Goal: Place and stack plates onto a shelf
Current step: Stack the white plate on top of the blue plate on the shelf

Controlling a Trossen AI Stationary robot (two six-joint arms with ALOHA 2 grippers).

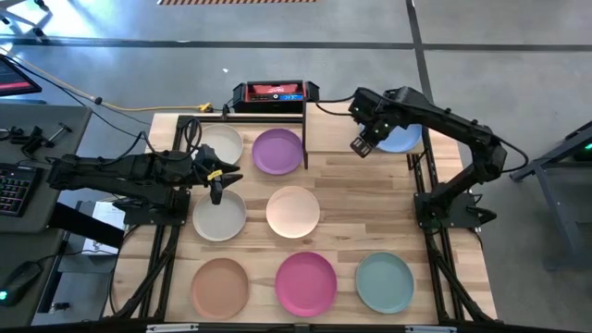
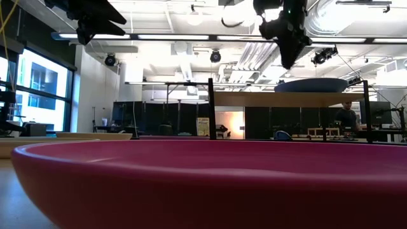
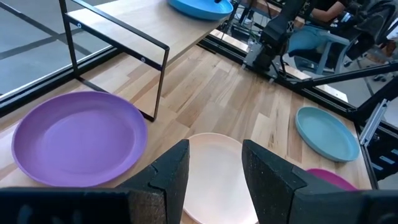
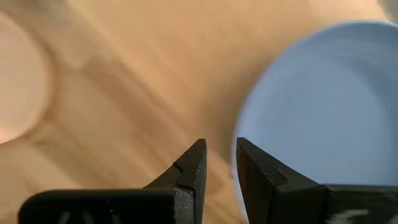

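Observation:
The blue plate [image 1: 404, 141] lies flat on the right end of the shelf [image 1: 328, 134]. My right gripper [image 1: 363, 145] hangs just above the shelf by the plate's left rim [image 4: 249, 124], pointing down, narrowly open and clear of the plate [image 2: 321, 84]. On the table lie the cream [image 1: 220, 146], purple [image 1: 277, 151], grey-beige [image 1: 219, 215], peach [image 1: 293, 211], terracotta [image 1: 220, 285], magenta [image 1: 306, 282] and teal [image 1: 385, 282] plates. My left gripper [image 1: 217, 190] waits open and empty above the grey-beige plate's far rim.
A red and black box [image 1: 275, 92] sits at the table's far edge behind the purple plate. The shelf's black posts [image 3: 161, 81] stand beside the purple plate [image 3: 78, 140]. The shelf's left half is bare wood. A person [image 2: 346, 116] stands in the room beyond.

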